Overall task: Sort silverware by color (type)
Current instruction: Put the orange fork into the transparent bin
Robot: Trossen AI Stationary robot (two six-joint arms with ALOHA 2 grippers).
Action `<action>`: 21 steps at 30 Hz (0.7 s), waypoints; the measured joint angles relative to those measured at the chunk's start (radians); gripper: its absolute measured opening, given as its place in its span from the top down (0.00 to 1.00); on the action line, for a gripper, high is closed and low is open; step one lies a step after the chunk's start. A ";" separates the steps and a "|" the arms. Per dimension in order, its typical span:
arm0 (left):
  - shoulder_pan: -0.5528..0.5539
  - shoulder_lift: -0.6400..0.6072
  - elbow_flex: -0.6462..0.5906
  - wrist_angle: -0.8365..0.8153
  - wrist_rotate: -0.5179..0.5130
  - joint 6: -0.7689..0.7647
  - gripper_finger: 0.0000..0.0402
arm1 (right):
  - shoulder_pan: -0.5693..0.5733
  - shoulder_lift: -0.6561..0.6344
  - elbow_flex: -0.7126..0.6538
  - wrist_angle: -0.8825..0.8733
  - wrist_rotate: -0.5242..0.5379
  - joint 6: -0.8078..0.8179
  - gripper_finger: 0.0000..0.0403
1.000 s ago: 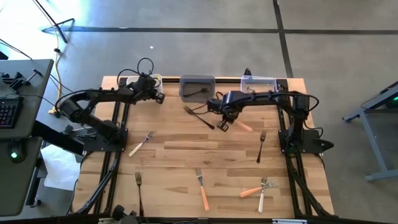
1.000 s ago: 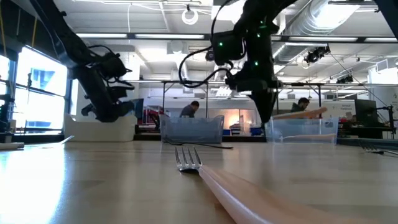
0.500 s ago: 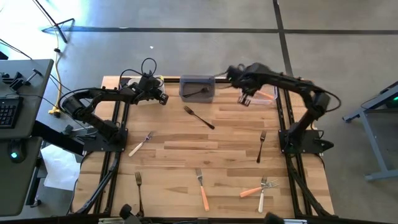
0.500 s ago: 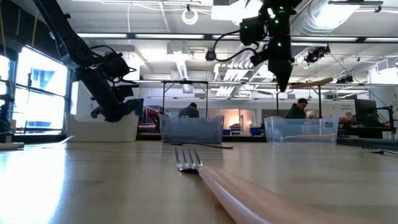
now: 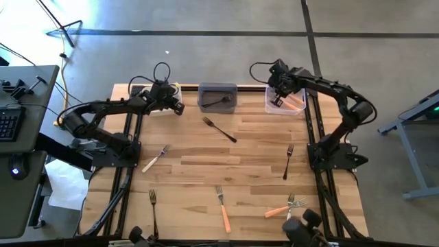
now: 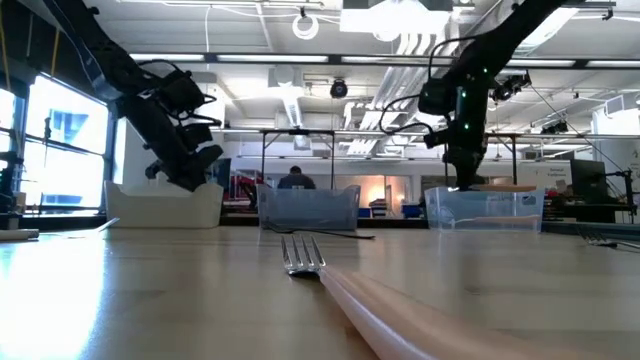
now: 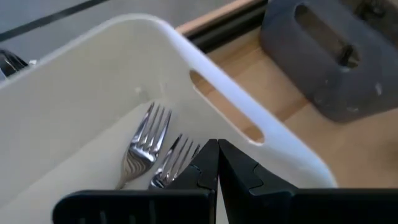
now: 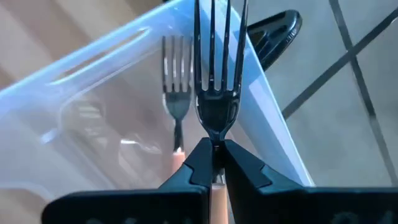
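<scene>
Orange-handled, the slim metal fork [image 8: 216,93] is pinched in the right gripper [image 8: 214,163] over the clear plastic bin [image 5: 286,100] at the table's far right, where another orange-handled fork [image 8: 176,99] already lies. With fingers pressed together and holding nothing, the left gripper [image 7: 217,163] hangs over the white plastic bin [image 7: 205,68], which holds two silver-tined forks [image 7: 149,138]. Other forks [image 5: 222,206] lie scattered on the wooden table [image 5: 199,165].
</scene>
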 joint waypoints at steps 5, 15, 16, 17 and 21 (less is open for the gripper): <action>0.000 -0.034 0.000 -0.008 0.000 0.000 1.00 | -0.032 0.040 -0.002 0.031 -0.051 -0.009 0.96; 0.000 -0.065 0.000 -0.052 0.000 0.000 1.00 | -0.049 0.109 -0.002 0.029 -0.076 -0.008 0.96; 0.000 -0.065 0.000 -0.055 0.000 0.000 1.00 | -0.050 0.114 -0.002 0.030 -0.076 -0.008 0.96; 0.000 -0.065 0.000 -0.056 0.000 0.000 1.00 | -0.051 0.120 -0.002 0.030 -0.077 -0.007 0.96; 0.000 -0.065 0.000 -0.056 0.000 0.000 1.00 | -0.051 0.138 -0.002 0.028 -0.091 -0.006 0.96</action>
